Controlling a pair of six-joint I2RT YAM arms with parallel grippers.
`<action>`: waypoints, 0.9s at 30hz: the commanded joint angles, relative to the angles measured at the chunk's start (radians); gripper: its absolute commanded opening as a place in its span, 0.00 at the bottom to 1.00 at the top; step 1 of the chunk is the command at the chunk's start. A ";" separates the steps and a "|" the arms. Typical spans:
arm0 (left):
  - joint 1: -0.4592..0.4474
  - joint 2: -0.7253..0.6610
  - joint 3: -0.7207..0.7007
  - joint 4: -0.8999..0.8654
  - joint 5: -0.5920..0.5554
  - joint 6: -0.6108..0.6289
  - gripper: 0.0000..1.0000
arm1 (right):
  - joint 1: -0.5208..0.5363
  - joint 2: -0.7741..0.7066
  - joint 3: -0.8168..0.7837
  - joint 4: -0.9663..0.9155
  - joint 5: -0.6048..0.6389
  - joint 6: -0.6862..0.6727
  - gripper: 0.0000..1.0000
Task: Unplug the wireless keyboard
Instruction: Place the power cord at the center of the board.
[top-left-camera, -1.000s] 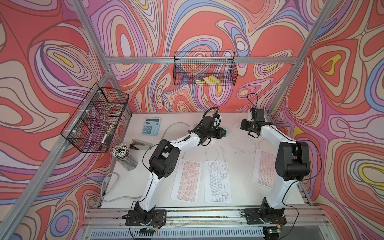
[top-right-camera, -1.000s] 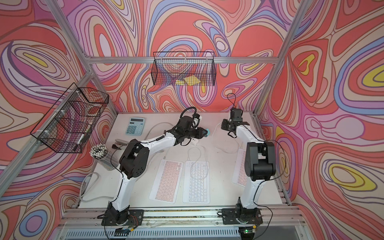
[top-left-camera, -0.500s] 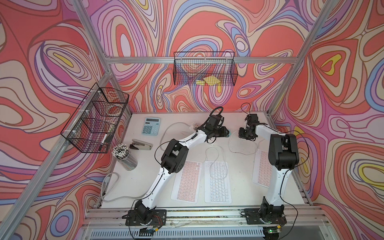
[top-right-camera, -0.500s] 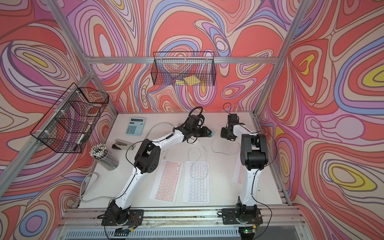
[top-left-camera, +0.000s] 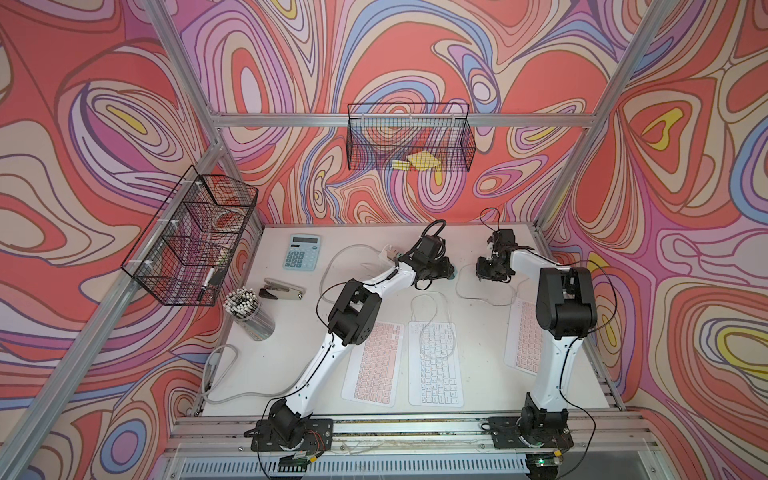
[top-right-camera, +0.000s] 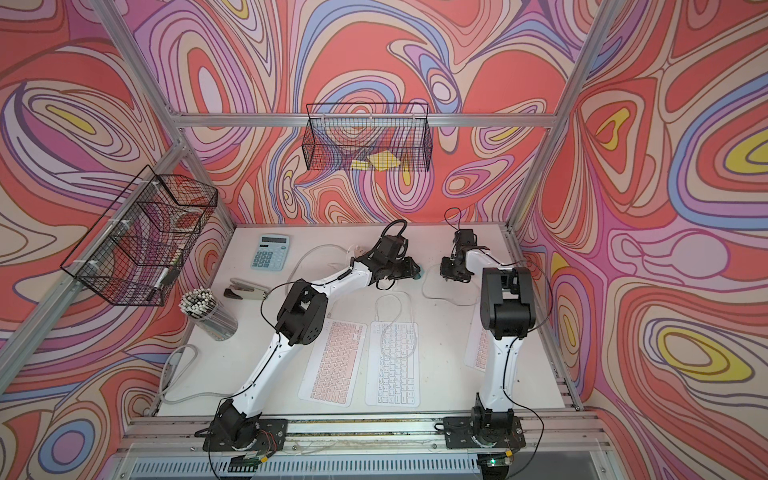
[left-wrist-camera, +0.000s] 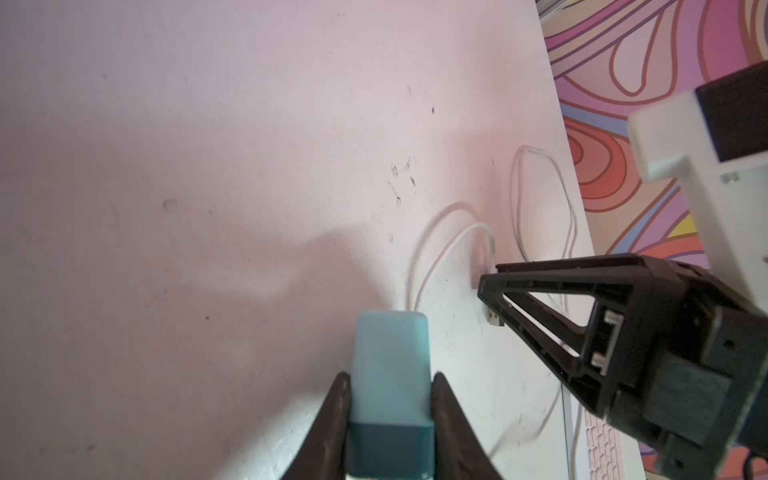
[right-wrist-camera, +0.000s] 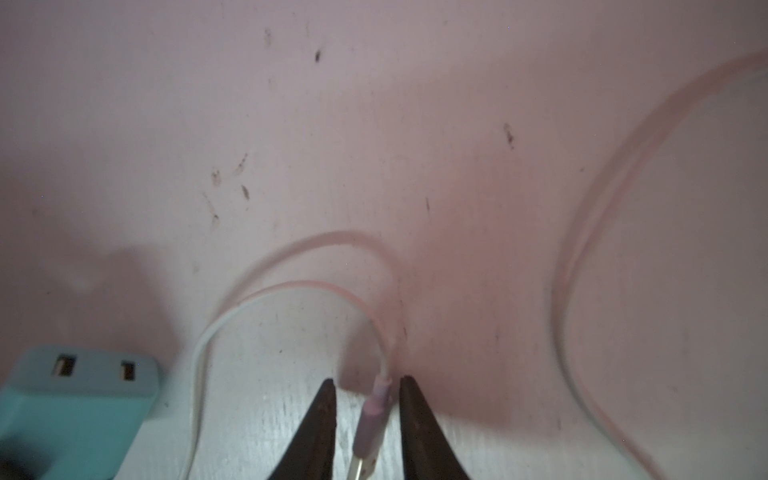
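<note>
Release looks to be the step in hand: the plug (right-wrist-camera: 374, 419) sits outside the charger (right-wrist-camera: 75, 395), and both of the charger's ports (right-wrist-camera: 64, 365) show empty. To do it well, working from the front edge back: leave the pink keyboard (top-left-camera: 519, 340) by the right arm (top-left-camera: 557, 299) undisturbed and let the slack cable (right-wrist-camera: 291, 286) lie on the surface (top-left-camera: 291, 332). Then widen the right gripper (right-wrist-camera: 369, 380) fully before lifting it straight up, so the plug drops flat and does not snag. At present its jaws stand a little apart, with a clear gap on one side of the plug; nothing is clamped. The left gripper (left-wrist-camera: 390, 374), level with it at the back, is closed on the sides of the charger and should steady that block until the right arm is clear.

Condition of the items. Three flat keyboards lie at the front of the surface: a second pink keyboard (top-left-camera: 374, 361) and a white keyboard (top-left-camera: 435, 365) side by side, and the pink keyboard further right, partly hidden by the right arm. The thin pale cable appears to run from that last one back to the plug, though I cannot trace all of it. The plug is lilac with a metal tip, near the charger but apart from it. The charger is a teal block.
</note>
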 joint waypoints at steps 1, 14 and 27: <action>-0.005 0.014 0.028 -0.059 -0.024 -0.021 0.36 | -0.002 -0.042 -0.013 -0.036 -0.001 -0.021 0.35; -0.005 -0.031 0.047 -0.162 -0.094 0.039 0.63 | -0.001 -0.157 -0.036 -0.060 0.016 -0.032 0.46; -0.022 -0.254 -0.214 0.032 0.054 0.189 0.62 | -0.076 -0.282 -0.093 -0.145 0.099 -0.006 0.37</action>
